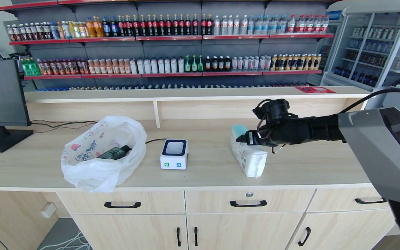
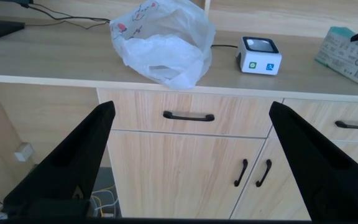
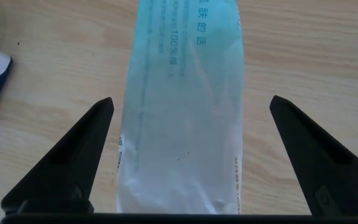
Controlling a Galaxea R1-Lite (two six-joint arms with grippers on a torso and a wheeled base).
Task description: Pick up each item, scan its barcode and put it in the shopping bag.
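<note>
Pale wooden shop counter, with drink shelves behind, is carrying three lots: shopping bag at the left, scanner in the middle, tissue pack lying at the right, well apart from the bag. Step in hand, by judgement: pick-up of the tissue pack. The right gripper is hanging over the pack's far end with its claw spread wide, one finger showing on either side of the wrapper and gripping nothing. The next move is calling for a descent, a closing across the pack's narrow width, then a carry left to the scanner. The left gripper is waiting low before the cabinet drawers, claw likewise spread and empty. A dark item is lying inside the bag, half covered by plastic and hard to identify. The pack's barcode seems to be showing on its side; whether the right fingers are touching the wrapper cannot be told.
</note>
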